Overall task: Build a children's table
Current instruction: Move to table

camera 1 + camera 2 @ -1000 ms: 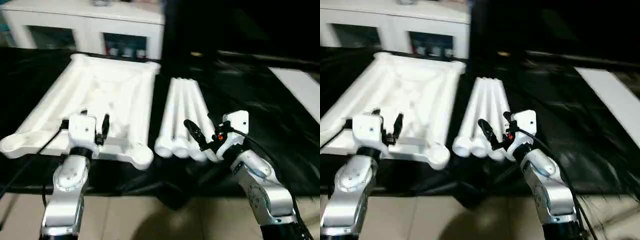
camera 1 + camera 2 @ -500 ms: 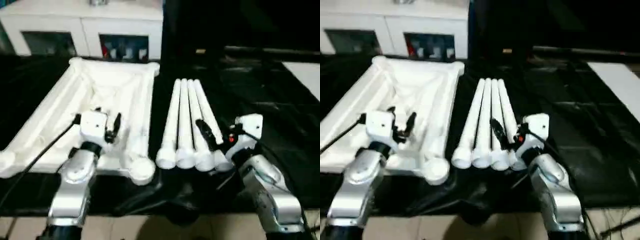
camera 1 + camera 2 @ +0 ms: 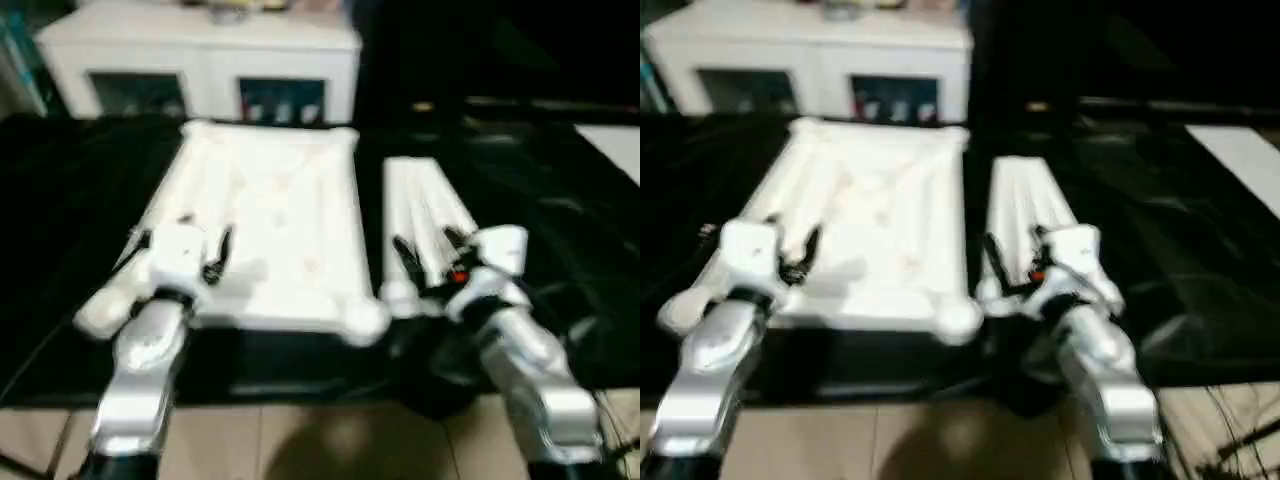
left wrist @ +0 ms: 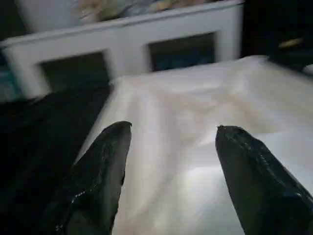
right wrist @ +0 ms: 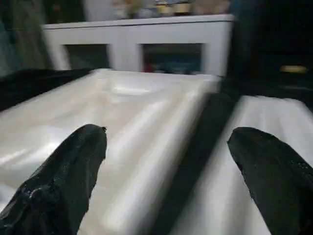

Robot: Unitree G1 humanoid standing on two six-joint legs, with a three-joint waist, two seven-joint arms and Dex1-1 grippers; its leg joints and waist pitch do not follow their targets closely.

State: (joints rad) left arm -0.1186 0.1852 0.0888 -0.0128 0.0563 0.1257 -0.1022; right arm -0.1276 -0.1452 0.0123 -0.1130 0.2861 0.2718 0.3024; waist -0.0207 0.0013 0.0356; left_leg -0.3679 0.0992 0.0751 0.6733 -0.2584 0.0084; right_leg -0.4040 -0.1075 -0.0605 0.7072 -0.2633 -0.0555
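Tabletop (image 3: 270, 215) lies underside up on the black-covered table (image 3: 70, 180), and we see the white legs (image 3: 420, 215) bunched just beside it on our right. Our left gripper (image 3: 178, 250) hovers over its near edge, fingers (image 4: 98, 171) apart and empty. Our right gripper (image 3: 430, 258) hangs over the legs' near ends, fingers (image 5: 63, 181) spread wide, empty.

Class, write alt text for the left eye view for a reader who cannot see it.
An upturned white table top lies on a black surface beside a bundle of white legs. The left gripper hovers open over the top, the right gripper open at the legs' near ends.
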